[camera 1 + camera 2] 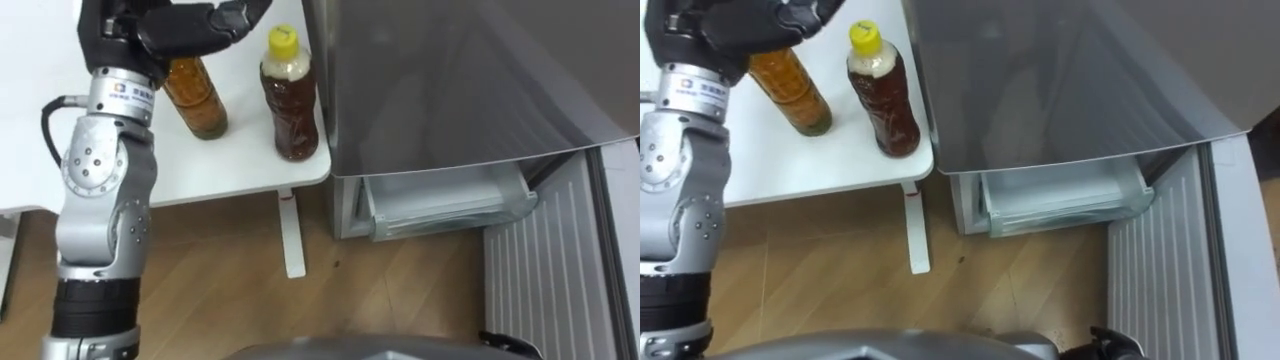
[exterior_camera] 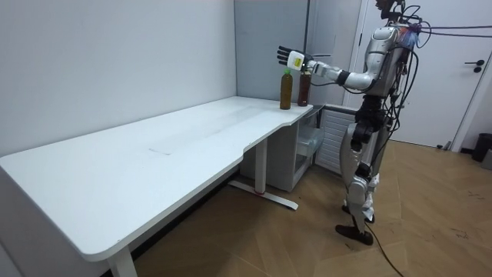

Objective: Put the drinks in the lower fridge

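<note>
Nearest me, down and right of my left hand (image 1: 185, 35): tall grey metal fridge (image 1: 450, 80), its pale plastic lower drawer (image 1: 440, 205) pulled open. Further out, flat white bench (image 1: 230, 165) beneath hand. Just right of hand: upright plastic bottle of dark brown drink (image 1: 290, 105), yellow cap, by bench corner. Straight under my palm: upright clear bottle of amber drink (image 1: 197, 100), top hidden by hand; cannot tell if I touch it. Hand open, fingers straight and spread, gripping nothing. Both drinks on bench, apart from each other.
</note>
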Tool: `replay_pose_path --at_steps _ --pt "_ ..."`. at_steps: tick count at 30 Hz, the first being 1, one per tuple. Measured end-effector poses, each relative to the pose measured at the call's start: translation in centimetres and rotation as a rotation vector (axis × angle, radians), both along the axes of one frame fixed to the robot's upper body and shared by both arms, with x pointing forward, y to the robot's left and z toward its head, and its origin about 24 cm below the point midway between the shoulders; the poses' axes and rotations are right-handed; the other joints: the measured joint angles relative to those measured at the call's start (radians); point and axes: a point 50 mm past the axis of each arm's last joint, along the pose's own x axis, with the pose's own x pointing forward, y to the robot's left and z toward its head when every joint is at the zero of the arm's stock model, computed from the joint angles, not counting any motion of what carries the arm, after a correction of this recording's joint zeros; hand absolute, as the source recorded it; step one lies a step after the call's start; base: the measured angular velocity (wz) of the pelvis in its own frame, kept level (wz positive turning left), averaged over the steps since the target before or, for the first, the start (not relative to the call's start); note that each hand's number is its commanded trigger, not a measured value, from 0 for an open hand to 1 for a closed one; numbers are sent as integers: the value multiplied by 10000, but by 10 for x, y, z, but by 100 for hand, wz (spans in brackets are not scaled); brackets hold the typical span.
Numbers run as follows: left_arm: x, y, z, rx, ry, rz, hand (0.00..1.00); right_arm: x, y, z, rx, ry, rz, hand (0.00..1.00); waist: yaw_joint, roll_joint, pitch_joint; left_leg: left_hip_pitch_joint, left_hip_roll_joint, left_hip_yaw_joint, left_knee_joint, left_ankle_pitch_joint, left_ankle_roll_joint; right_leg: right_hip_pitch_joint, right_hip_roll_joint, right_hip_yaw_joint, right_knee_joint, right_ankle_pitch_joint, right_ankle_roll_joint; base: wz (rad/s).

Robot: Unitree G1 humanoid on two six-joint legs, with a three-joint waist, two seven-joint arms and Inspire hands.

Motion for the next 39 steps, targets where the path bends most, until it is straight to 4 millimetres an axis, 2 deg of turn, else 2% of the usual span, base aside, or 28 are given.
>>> replay_pose_path --at_steps 2,7,8,13,17,33,39 --pt "1 -1 -3 60 253 -155 0 1 2 0 -38 -32 -12 0 -129 0 1 -1 13 9 1 0 0 -17 23 -3 -2 13 -8 0" --pt "1 -10 -7 174 479 -816 0 2 2 0 -20 -67 -84 0 -135 -11 -13 -82 15 47 10 0 -1 -122 28 7 2 17 -8 0" --pt "1 -12 -8 201 497 -967 0 2 3 -1 -8 -44 -91 0 -133 -29 -45 -137 14 48 16 1 -1 -174 28 7 2 18 -7 0" --pt "2 -12 -13 255 748 -1197 0 2 5 -1 38 -17 -29 0 -104 -97 -94 -151 17 47 15 1 -2 -149 29 7 13 22 -5 0" --pt "1 -12 -21 280 1247 -1312 0 2 5 -1 48 -9 -20 0 -95 -107 -97 -154 24 48 11 1 -2 -143 32 -5 7 28 -13 0" --pt "-2 -13 -26 288 1389 -1558 0 2 6 -1 80 33 64 0 -46 -118 -107 -128 84 108 21 2 -3 -190 50 -10 16 48 -35 0" --pt "-2 -11 -47 228 2289 -1474 0 2 6 -2 -2 74 142 0 65 -106 -113 -144 105 117 48 8 -15 -206 106 -14 35 83 -87 0"
